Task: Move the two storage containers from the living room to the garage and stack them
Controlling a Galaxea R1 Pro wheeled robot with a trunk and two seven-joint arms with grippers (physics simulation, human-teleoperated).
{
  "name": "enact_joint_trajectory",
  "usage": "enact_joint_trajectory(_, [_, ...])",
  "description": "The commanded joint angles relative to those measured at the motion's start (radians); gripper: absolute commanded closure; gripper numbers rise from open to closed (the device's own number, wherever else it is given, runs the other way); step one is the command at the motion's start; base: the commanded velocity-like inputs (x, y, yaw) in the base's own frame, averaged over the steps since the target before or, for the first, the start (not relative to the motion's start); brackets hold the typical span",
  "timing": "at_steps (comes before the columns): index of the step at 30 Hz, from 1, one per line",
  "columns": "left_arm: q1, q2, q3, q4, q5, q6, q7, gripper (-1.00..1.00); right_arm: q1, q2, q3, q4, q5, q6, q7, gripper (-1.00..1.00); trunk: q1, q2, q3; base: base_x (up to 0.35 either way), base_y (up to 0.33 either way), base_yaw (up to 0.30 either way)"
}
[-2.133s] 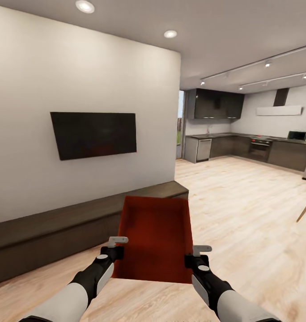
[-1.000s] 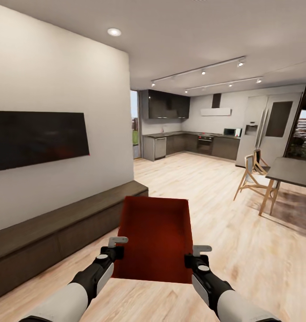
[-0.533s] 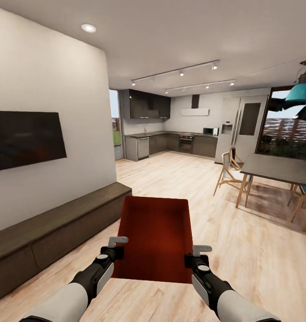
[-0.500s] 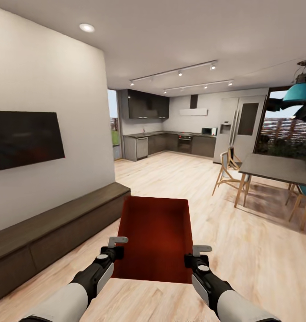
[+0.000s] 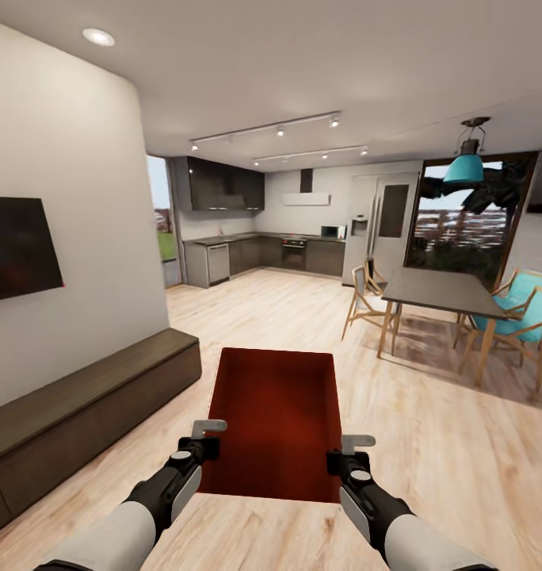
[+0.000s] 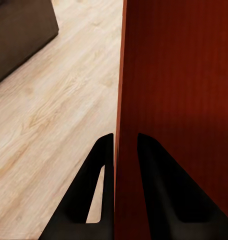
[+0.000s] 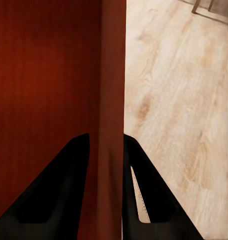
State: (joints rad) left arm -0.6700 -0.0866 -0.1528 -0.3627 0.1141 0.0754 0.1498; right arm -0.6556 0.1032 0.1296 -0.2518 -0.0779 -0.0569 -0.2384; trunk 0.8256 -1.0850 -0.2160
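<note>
Living room wood floor (image 5: 429, 444) underfoot, kitchen ahead. We held one storage container (image 5: 275, 420) between us at chest front: left gripper (image 6: 121, 150) and right gripper (image 7: 106, 147) each clamped on side wall. Step judged: carrying toward garage. Next move needed steady level grip, route to garage.

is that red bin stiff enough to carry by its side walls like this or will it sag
Probably stiff: the bin hangs level between the left gripper and right gripper, and its walls look straight, with no visible bowing at the pinch points. Likely light, since thin-wall pinches alone hold it. The smooth walls might slip if jolted.
</note>
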Motion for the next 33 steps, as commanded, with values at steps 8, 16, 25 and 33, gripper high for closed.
enact_joint_trajectory(8, [0.000,-0.001,-0.004,-0.005,-0.001,-0.016,0.014,1.00,-0.001,0.003,-0.004,0.005,-0.022,-0.004,-0.004,1.00,0.000,-0.001,-0.001,0.000,0.000,-0.290])
enact_joint_trajectory(16, [0.000,-0.001,-0.004,-0.005,-0.001,-0.016,0.014,1.00,-0.001,0.003,-0.004,0.005,-0.022,-0.004,-0.004,1.00,0.000,-0.001,-0.001,0.000,0.000,-0.290])
enact_joint_trajectory(25, [0.000,-0.001,-0.004,-0.005,-0.001,-0.016,0.014,1.00,-0.001,0.003,-0.004,0.005,-0.022,-0.004,-0.004,1.00,0.000,-0.001,-0.001,0.000,0.000,-0.290])
enact_joint_trajectory(33, [0.000,-0.001,-0.004,-0.005,-0.001,-0.016,0.015,1.00,-0.001,0.003,-0.004,0.005,-0.022,-0.004,-0.004,1.00,0.000,-0.001,-0.001,0.000,0.000,-0.290])
